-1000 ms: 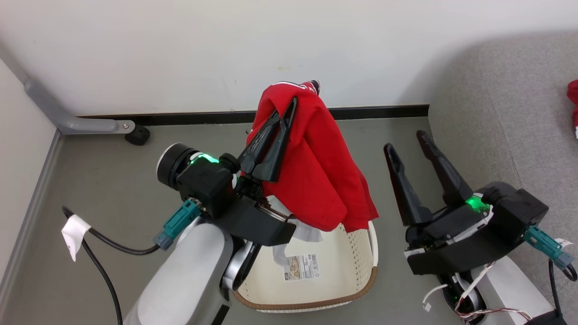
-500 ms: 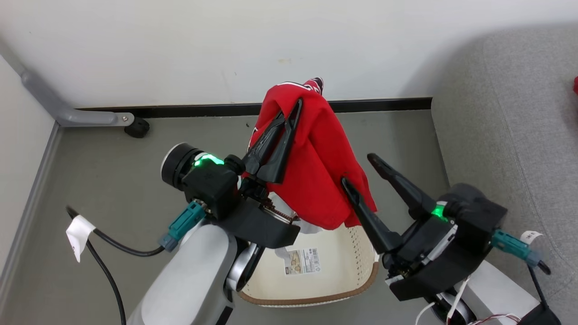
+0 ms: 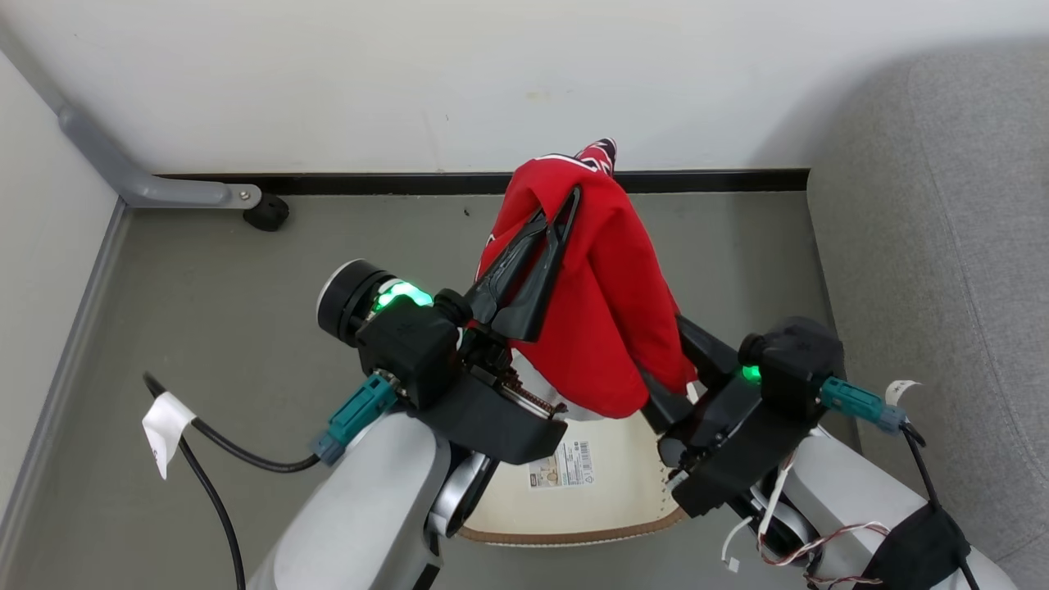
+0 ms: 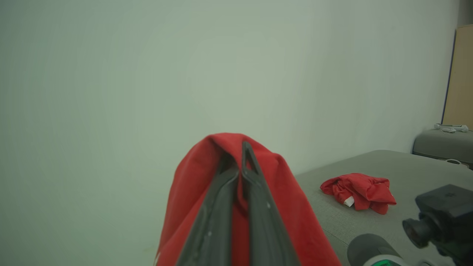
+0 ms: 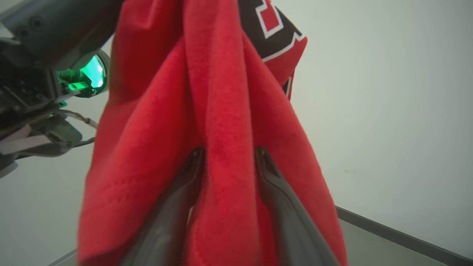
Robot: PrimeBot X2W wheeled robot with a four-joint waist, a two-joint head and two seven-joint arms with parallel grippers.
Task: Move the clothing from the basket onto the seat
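Observation:
My left gripper (image 3: 561, 209) is shut on a bright red piece of clothing (image 3: 610, 311) and holds it up above the cream basket (image 3: 574, 537), so the fabric drapes down over the fingers. In the right wrist view, my right gripper (image 5: 227, 155) stands open, its two fingers on either side of a hanging fold of that clothing (image 5: 221, 111). The head view has the right fingers (image 3: 697, 344) reaching under the cloth's lower edge. Another red garment (image 4: 356, 190) lies crumpled on the light-grey seat (image 4: 399, 166). The seat (image 3: 942, 205) is to the right of the basket.
A white wall with a black skirting runs close behind the basket. A grey pipe (image 3: 139, 188) crosses the left corner. A black cable (image 3: 221, 451) with a white tag hangs from my left arm above the grey floor at the left. A paper label (image 3: 565, 467) shows on the basket's bottom.
My right gripper has swung left from beside the basket to the hanging garment, its fingers now straddling a fold. The left gripper keeps its hold. The head camera has shifted slightly.

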